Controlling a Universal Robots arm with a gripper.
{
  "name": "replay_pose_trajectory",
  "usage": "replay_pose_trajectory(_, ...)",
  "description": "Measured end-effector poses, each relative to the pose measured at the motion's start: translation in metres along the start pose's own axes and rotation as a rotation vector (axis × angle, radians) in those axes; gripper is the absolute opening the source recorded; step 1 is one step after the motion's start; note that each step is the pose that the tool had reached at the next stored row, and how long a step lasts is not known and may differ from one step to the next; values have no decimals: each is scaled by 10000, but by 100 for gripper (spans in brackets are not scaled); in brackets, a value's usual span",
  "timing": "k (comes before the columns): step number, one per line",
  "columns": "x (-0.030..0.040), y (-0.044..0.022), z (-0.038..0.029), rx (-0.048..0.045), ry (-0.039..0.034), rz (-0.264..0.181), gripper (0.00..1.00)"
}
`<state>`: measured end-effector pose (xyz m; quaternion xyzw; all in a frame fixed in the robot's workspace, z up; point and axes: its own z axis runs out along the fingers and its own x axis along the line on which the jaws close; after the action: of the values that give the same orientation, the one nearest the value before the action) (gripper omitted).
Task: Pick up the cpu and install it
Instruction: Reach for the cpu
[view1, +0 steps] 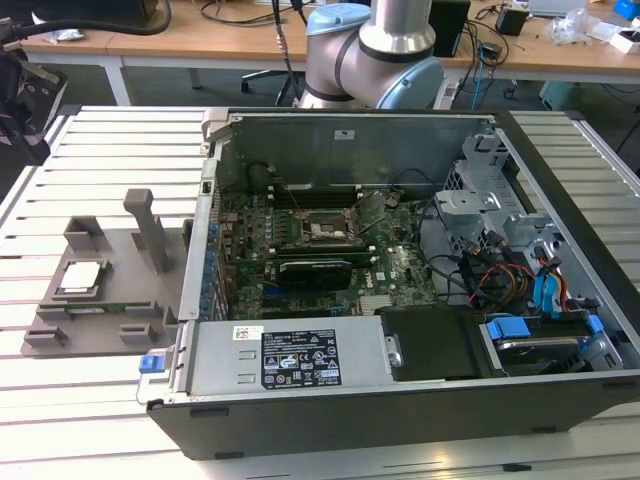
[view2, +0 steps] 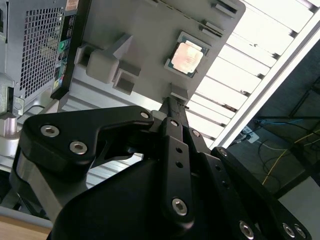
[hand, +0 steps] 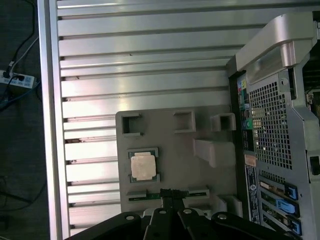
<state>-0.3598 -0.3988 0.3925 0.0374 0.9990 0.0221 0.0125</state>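
The cpu (view1: 82, 277) (view2: 187, 56) (hand: 144, 166), a small square chip with a silver-grey top, lies flat in a recess of the grey holder tray (view1: 110, 245) (view2: 145, 30) (hand: 170, 145) on the slatted table, at the exterior view's left of the open computer case. In both wrist views my gripper (view2: 172, 102) (hand: 167, 194) hangs above the tray's edge, a short way from the cpu and not touching it. Its black fingers are shut together with nothing between them. The black socket frame (view1: 325, 230) sits on the green motherboard inside the case.
The open computer case (view1: 400, 400) has tall metal walls, cables and a drive cage at the exterior view's right. An upright grey post (view1: 150, 225) stands on the tray. A thin green strip (hand: 145, 196) lies in a tray slot near my fingertips.
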Motion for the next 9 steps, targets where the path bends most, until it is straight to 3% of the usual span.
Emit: replay_pose_trajectory(9, 72, -6, -1, 0, -1, 0, 11)
